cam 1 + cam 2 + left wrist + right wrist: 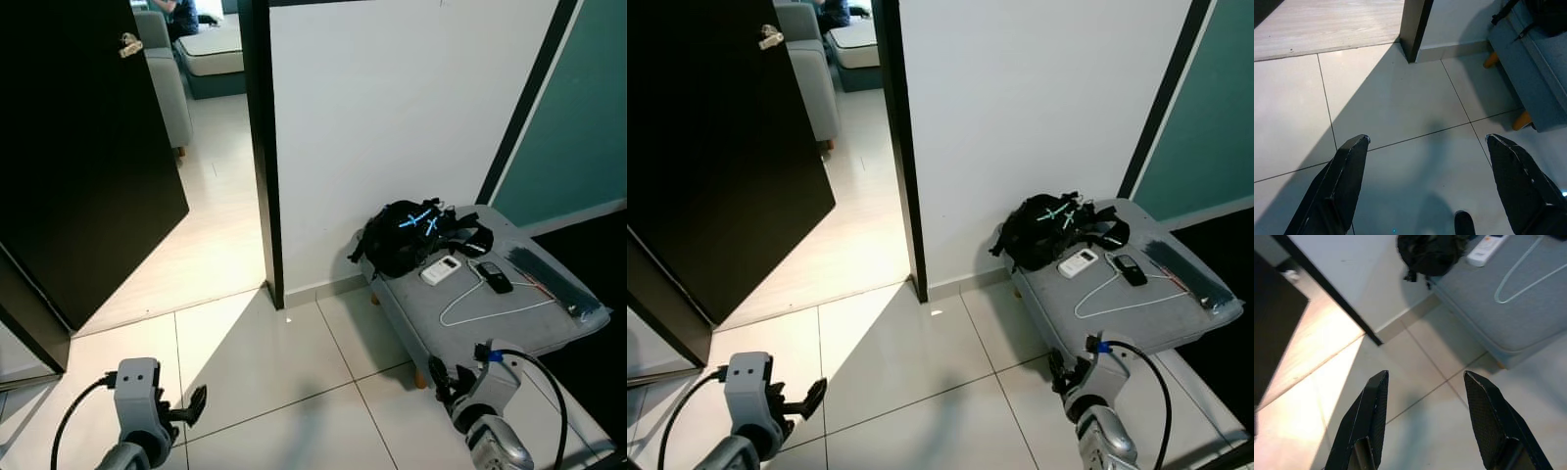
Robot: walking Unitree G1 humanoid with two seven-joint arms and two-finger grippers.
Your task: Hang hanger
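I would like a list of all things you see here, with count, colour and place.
hanger: 1, white, flat on bench
bench: 1, grey, orange legs, against wall
bag: 1, black, bench's wall end
remote: 1, white, beside bag
phone: 1, black, near hanger's hook
flat strip: 1, dark, bench's far side
door: 1, black, open
sofa: 1, grey, next room
left gripper: open, over floor tiles
right gripper: open, before bench
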